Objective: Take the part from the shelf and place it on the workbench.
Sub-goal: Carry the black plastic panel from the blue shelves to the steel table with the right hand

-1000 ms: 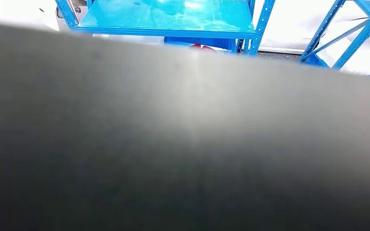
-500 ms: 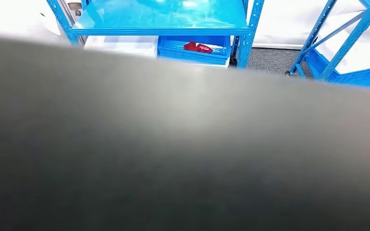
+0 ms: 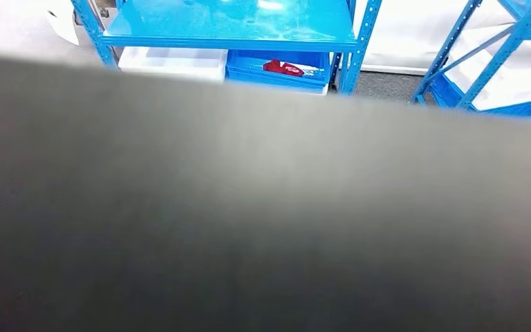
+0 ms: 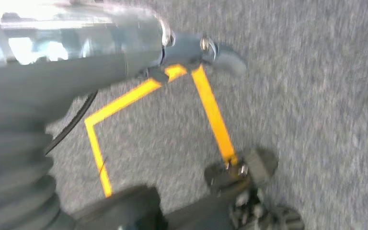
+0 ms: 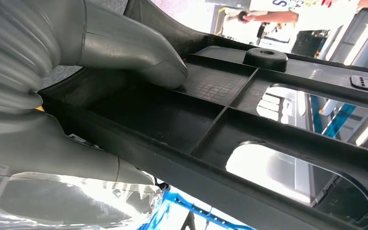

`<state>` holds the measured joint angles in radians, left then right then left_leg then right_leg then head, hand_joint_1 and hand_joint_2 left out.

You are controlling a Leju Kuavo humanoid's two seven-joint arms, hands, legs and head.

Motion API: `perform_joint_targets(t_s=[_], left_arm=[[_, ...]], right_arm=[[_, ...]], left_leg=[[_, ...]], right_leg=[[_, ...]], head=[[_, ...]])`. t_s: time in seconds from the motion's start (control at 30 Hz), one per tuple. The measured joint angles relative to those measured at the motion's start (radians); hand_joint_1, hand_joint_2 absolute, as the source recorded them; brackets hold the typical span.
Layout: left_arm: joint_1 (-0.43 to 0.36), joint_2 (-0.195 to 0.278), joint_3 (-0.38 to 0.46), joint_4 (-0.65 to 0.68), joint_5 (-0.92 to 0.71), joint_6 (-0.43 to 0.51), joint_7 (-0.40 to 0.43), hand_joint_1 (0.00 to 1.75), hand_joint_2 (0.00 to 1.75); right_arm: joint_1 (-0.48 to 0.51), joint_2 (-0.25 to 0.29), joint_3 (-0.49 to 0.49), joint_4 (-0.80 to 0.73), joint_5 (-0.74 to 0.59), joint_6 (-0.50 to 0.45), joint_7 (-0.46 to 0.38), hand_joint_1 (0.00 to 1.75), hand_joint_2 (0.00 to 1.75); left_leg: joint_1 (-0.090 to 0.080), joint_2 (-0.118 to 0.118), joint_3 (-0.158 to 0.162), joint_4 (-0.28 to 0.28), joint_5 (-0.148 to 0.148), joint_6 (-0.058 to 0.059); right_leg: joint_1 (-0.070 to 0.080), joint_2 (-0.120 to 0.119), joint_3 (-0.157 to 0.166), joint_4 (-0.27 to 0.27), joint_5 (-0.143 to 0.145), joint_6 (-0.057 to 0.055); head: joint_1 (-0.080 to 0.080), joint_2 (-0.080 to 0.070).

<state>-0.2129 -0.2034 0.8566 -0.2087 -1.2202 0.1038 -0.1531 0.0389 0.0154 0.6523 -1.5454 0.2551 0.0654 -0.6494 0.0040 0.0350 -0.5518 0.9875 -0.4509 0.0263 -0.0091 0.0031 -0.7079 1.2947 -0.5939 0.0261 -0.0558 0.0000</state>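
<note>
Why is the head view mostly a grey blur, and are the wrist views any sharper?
Head view: something dark sits too close to focus; only the blue shelf is crisp. Left wrist view: motion-smeared floor. Right wrist view: sharp on the black part and right hand, background blown out.

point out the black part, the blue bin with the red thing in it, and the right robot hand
black part (image 5: 211,115): right wrist view, on a ribbed inner wall.
blue bin (image 3: 276,77): head view, on its front wall under the shelf.
right robot hand (image 5: 124,48): right wrist view, on the grey thumb pressing the part.
</note>
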Motion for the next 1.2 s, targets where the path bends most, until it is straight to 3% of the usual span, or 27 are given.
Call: perform_joint_targets(t_s=[0.03, 0.1, 0.17, 0.2, 0.27, 0.33, 0.4, 0.47, 0.5, 0.53, 0.6, 0.67, 0.73, 0.8, 0.87, 0.93, 1.0, 1.03, 1.07, 1.13, 1.2], left_arm=[[0.0, -0.001, -0.001, 0.0, 0.0, 0.0, 0.0, 0.0, 1.75], [0.0, -0.003, -0.001, 0.0, 0.003, 0.0, -0.001, 0.0, 1.75], [0.0, -0.004, -0.001, 0.0, 0.006, 0.002, -0.003, 0.0, 1.75], [0.001, -0.004, -0.001, 0.0, 0.008, 0.004, -0.004, 0.0, 1.75], [0.002, -0.004, -0.001, 0.0, 0.014, 0.006, -0.007, 0.0, 1.75], [0.003, -0.004, -0.001, 0.0, 0.02, 0.008, -0.012, 0.0, 1.75], [0.006, -0.003, -0.001, 0.0, 0.023, 0.01, -0.017, 0.0, 1.75], [0.012, -0.003, -0.001, 0.0, 0.024, 0.012, -0.02, 0.0, 1.75], [0.016, -0.003, -0.001, 0.0, 0.024, 0.012, -0.021, 0.0, 1.75], [0.018, -0.003, -0.001, 0.0, 0.024, 0.013, -0.022, 0.0, 1.75], [0.019, -0.002, -0.001, 0.0, 0.023, 0.014, -0.024, 0.0, 1.75], [0.018, 0.0, -0.001, 0.0, 0.023, 0.015, -0.026, 0.0, 1.75], [0.018, 0.001, -0.001, 0.0, 0.023, 0.016, -0.026, 0.0, 1.75], [0.017, 0.001, -0.001, 0.0, 0.024, 0.017, -0.026, 0.0, 1.75], [0.015, -0.001, -0.001, 0.0, 0.023, 0.018, -0.028, 0.0, 1.75], [0.018, -0.001, -0.001, 0.0, 0.023, 0.018, -0.029, 0.0, 1.75], [0.023, 0.0, -0.001, 0.0, 0.021, 0.017, -0.03, 0.0, 1.75], [0.024, 0.0, -0.001, 0.0, 0.02, 0.017, -0.029, 0.0, 1.75], [0.024, 0.0, -0.001, 0.0, 0.019, 0.016, -0.029, 0.0, 1.75], [0.022, 0.0, -0.001, 0.0, 0.019, 0.016, -0.029, 0.0, 1.75], [0.022, 0.0, -0.001, 0.0, 0.021, 0.017, -0.029, 0.0, 1.75]], right_arm=[[0.0, 0.0, 0.0, 0.0, -0.001, 0.001, 0.001, 1.57, 1.75], [-0.001, 0.0, 0.0, 0.0, -0.003, 0.008, 0.003, 1.57, 1.75], [-0.002, 0.0, 0.001, 0.0, -0.007, 0.019, 0.006, 1.57, 1.75], [-0.003, 0.0, 0.001, -0.001, -0.009, 0.026, 0.006, 1.57, 1.75], [-0.003, 0.0, 0.002, -0.001, -0.013, 0.039, 0.006, 1.57, 1.75], [-0.004, 0.0, 0.002, -0.001, -0.015, 0.049, 0.003, 1.57, 1.75], [-0.006, 0.001, 0.003, 0.0, -0.017, 0.055, -0.001, 1.57, 1.75], [-0.007, 0.002, 0.004, 0.003, -0.019, 0.058, -0.006, 1.57, 1.75], [-0.006, 0.002, 0.004, 0.005, -0.019, 0.058, -0.008, 1.57, 1.75], [-0.004, 0.001, 0.004, 0.008, -0.019, 0.058, -0.009, 1.57, 1.75], [-0.001, 0.0, 0.004, 0.011, -0.019, 0.054, -0.011, 1.57, 1.75], [0.0, 0.0, 0.004, 0.011, -0.019, 0.051, -0.012, 1.57, 1.75], [0.002, -0.001, 0.004, 0.011, -0.019, 0.05, -0.012, 1.57, 1.75], [0.005, -0.002, 0.003, 0.011, -0.019, 0.05, -0.012, 1.57, 1.75], [0.006, -0.003, 0.002, 0.012, -0.02, 0.049, -0.012, 1.57, 1.75], [0.006, -0.006, 0.001, 0.014, -0.02, 0.045, -0.013, 1.57, 1.75], [0.011, -0.01, 0.0, 0.017, -0.02, 0.035, -0.014, 1.57, 1.75], [0.014, -0.013, -0.001, 0.018, -0.02, 0.03, -0.014, 1.57, 1.75], [0.017, -0.016, -0.003, 0.019, -0.02, 0.024, -0.014, 1.57, 1.75], [0.02, -0.02, -0.006, 0.019, -0.02, 0.015, -0.014, 1.57, 1.75], [0.02, -0.021, -0.009, 0.018, -0.019, 0.011, -0.014, 1.57, 1.75]], left_leg=[[0.0, 0.006, -0.001, 0.002, -0.001, -0.001], [0.001, 0.018, -0.001, 0.01, -0.006, -0.006], [-0.004, 0.029, -0.002, 0.021, -0.015, -0.016], [-0.007, 0.035, -0.003, 0.025, -0.018, -0.022], [-0.009, 0.051, -0.001, 0.026, -0.02, -0.032], [-0.004, 0.043, -0.005, 0.042, -0.037, -0.043], [0.001, 0.008, -0.038, 0.123, -0.093, -0.053], [0.003, -0.015, -0.095, 0.254, -0.156, -0.058], [0.003, -0.02, -0.114, 0.297, -0.166, -0.058], [0.003, -0.023, -0.116, 0.304, -0.157, -0.056], [0.003, -0.04, -0.068, 0.203, -0.09, -0.048], [0.004, -0.084, -0.007, 0.073, -0.04, -0.037], [0.002, -0.107, 0.013, 0.027, -0.036, -0.031], [0.003, -0.088, 0.015, 0.017, -0.029, -0.023], [0.007, -0.064, 0.019, 0.001, -0.018, -0.011], [0.005, -0.037, 0.021, -0.007, -0.013, -0.002], [0.001, -0.008, 0.019, -0.005, -0.014, 0.001], [-0.001, 0.005, 0.018, -0.004, -0.016, 0.001], [-0.001, 0.018, 0.018, -0.001, -0.018, 0.001], [-0.003, 0.039, 0.02, 0.004, -0.024, -0.003], [-0.008, 0.055, 0.022, 0.01, -0.031, -0.011]], right_leg=[[-0.002, -0.002, 0.003, -0.005, 0.015, 0.002], [-0.006, -0.025, 0.061, -0.123, 0.079, 0.004], [-0.002, -0.062, 0.116, -0.237, 0.119, -0.005], [0.0, -0.072, 0.124, -0.259, 0.122, -0.011], [0.003, -0.055, 0.12, -0.262, 0.123, -0.026], [0.0, -0.035, 0.118, -0.266, 0.129, -0.037], [-0.003, -0.015, 0.116, -0.27, 0.135, -0.046], [-0.002, 0.009, 0.112, -0.27, 0.138, -0.05], [-0.002, 0.022, 0.111, -0.269, 0.138, -0.051], [-0.001, 0.035, 0.112, -0.269, 0.139, -0.051], [-0.001, 0.061, 0.114, -0.269, 0.141, -0.049], [0.0, 0.085, 0.113, -0.269, 0.144, -0.042], [-0.004, 0.105, 0.106, -0.27, 0.15, -0.029], [-0.007, 0.118, 0.101, -0.274, 0.155, -0.015], [-0.001, 0.084, 0.085, -0.243, 0.133, -0.005], [0.002, 0.028, 0.034, -0.137, 0.071, 0.0], [-0.002, 0.008, -0.02, -0.021, 0.026, 0.004], [-0.003, 0.004, -0.025, -0.005, 0.029, 0.005], [-0.004, -0.001, -0.008, -0.032, 0.05, 0.005], [0.0, -0.033, 0.068, -0.169, 0.107, -0.002], [0.007, -0.061, 0.12, -0.268, 0.135, -0.014]], head=[[0.0, 0.0], [0.0, 0.0], [0.0, 0.0], [0.0, 0.0], [0.0, 0.0], [0.0, 0.0], [0.0, 0.0], [0.0, 0.0], [0.0, 0.0], [0.0, 0.0], [0.0, 0.0], [0.0, 0.0], [0.0, 0.0], [0.0, 0.0], [0.0, 0.0], [0.0, 0.0], [0.0, 0.0], [0.0, 0.0], [0.0, 0.0], [0.0, 0.0], [0.0, 0.0]])
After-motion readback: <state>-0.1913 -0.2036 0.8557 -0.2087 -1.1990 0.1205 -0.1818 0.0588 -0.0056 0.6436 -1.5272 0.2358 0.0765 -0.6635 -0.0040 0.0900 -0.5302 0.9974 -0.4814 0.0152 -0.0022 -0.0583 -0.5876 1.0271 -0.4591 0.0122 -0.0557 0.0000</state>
